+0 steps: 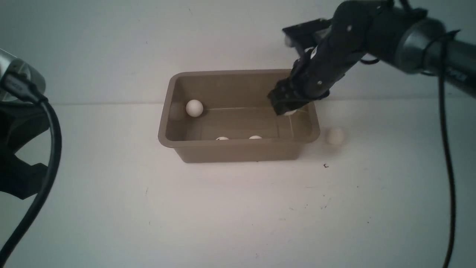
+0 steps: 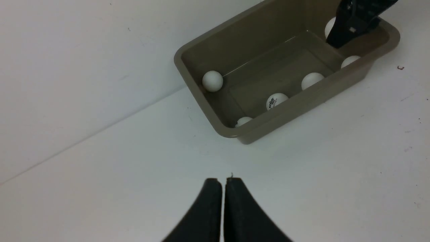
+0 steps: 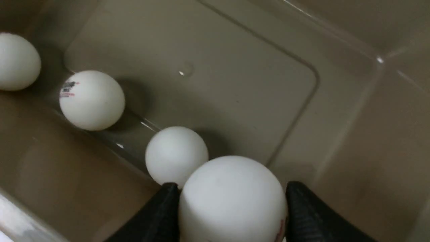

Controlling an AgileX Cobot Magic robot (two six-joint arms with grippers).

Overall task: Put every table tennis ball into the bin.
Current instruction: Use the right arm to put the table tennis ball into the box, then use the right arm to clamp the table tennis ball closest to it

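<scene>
Right arm [image 1: 372,33] reaches into the bin [image 1: 238,150] at its 3 o'clock end. The right jaws are clamped on the held ball [image 3: 231,198], one jaw on each side, with the ball inside the walls and above the floor. Five others lie loose in the bin: a corner ball [image 2: 212,81] at the far 9 o'clock end and a row of four [image 2: 276,101] along the near wall. The last ball [image 1: 335,136] sits outside on the surface [image 1: 238,216], near the bin's 3 o'clock end but not touching it, at about 4 o'clock from the right jaws. Left arm [image 1: 22,149] is parked at 9 o'clock, well apart, its left jaws pressed together and empty. Judgement: the held ball hangs straight over the bin floor, so parting the jaws should land it. The outside ball is nearer the right arm, and being round it has no axis to line up with.
</scene>
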